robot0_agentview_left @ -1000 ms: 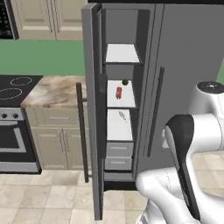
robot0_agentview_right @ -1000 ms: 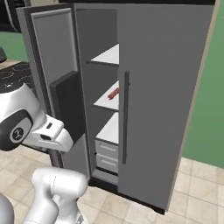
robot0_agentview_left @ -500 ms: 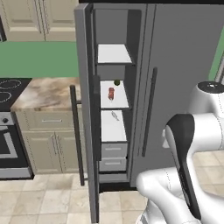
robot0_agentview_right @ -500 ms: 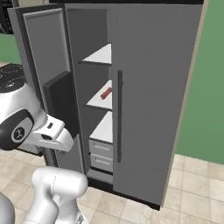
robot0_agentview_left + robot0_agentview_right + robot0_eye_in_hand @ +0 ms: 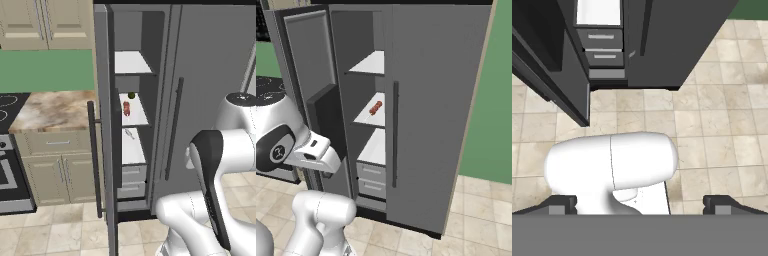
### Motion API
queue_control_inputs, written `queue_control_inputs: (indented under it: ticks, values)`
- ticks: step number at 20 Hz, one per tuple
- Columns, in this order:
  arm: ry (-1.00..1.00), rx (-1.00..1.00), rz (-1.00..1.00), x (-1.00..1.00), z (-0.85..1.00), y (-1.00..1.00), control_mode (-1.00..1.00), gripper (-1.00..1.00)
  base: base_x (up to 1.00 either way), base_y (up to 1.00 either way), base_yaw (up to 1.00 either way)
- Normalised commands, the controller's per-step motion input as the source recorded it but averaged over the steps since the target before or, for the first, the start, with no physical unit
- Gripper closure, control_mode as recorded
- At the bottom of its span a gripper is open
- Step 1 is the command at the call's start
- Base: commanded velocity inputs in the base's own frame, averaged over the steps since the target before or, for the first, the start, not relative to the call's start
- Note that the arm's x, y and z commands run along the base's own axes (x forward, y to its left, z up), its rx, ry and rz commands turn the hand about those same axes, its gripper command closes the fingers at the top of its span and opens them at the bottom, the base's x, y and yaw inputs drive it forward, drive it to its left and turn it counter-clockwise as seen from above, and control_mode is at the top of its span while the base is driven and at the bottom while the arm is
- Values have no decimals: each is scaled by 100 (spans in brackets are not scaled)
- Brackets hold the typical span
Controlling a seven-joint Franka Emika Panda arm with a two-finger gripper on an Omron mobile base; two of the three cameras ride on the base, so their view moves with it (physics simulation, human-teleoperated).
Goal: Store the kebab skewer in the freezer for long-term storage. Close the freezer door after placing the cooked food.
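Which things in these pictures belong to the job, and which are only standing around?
Belong to the job:
- kebab skewer, lying on a middle shelf
- freezer, standing open
- freezer door, swung wide
- pincer, fingertips far apart, holding nothing

Only standing around:
- small green item
- beige cabinets
- stove

Arm folded low, tool fingers spread wide.
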Motion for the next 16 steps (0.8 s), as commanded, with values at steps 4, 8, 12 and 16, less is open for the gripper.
queue_control_inputs:
  ticks: [4, 8, 12, 16]
  values:
    - [0, 0, 0, 0, 0, 0, 100, -100, -19, 67, -9]
    - [0, 0, 0, 0, 0, 0, 100, -100, -21, 65, -3]
    - [0, 0, 0, 0, 0, 0, 100, -100, -22, 19, -2]
    - [0, 0, 0, 0, 0, 0, 100, -100, -23, 0, -1]
